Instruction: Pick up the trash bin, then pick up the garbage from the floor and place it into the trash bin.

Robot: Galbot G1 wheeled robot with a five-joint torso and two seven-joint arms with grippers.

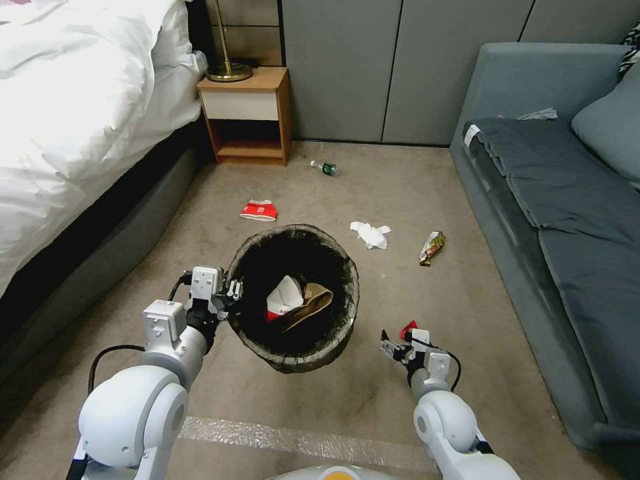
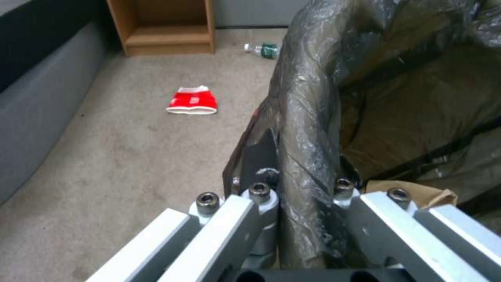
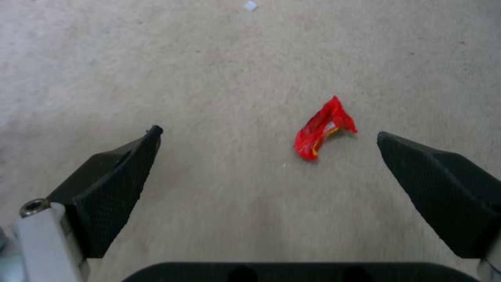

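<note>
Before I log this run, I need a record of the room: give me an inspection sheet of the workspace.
Surface: beige carpet, strip of tape near the robot.
Job's things: bin held up, carton and paper bag inside.
Clutter: red packet, tissue, wrapper, bottle, red carton.
Grippers: left gripper shut on bin rim; right gripper open over red packet.
Cables: black, on both wrists.
Surroundings: bed, nightstand, sofa.
</note>
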